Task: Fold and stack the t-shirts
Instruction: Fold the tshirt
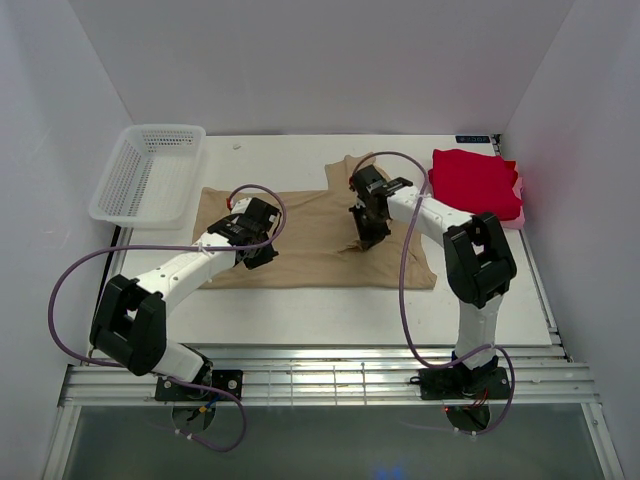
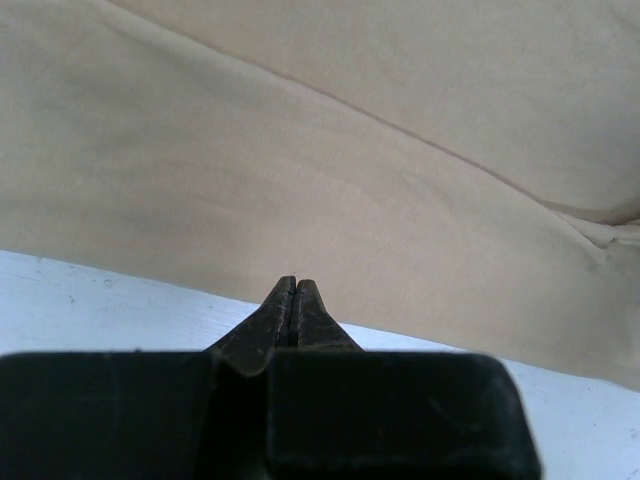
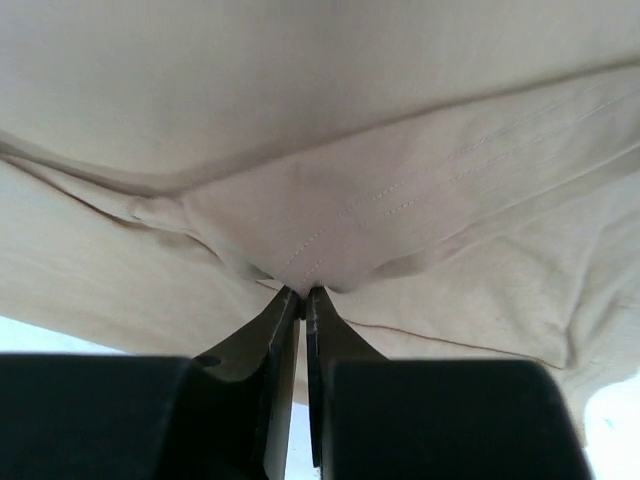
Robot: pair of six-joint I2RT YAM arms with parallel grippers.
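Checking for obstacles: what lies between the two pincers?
Only the tan t-shirt, from left pincer to right pincer, in the top view.

No writing is readable anywhere; the small dark label (image 1: 476, 138) behind the red t-shirt (image 1: 475, 182) is too tiny.

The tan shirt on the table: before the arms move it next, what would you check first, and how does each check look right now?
1. Right grip on cloth: ok. The right gripper is shut on a stitched hem of the tan shirt.
2. Left grip on cloth: not ok. The left gripper is shut at the shirt's near edge, with no cloth seen between its fingers.
3. Shirt lying smooth: not ok. It is creased and bunched around the right pinch.
4. Red shirt out of the way: ok. It lies folded at the far right, apart from the tan one.
5. Basket clear of the shirt: cannot tell. Its corner sits right by the cloth.
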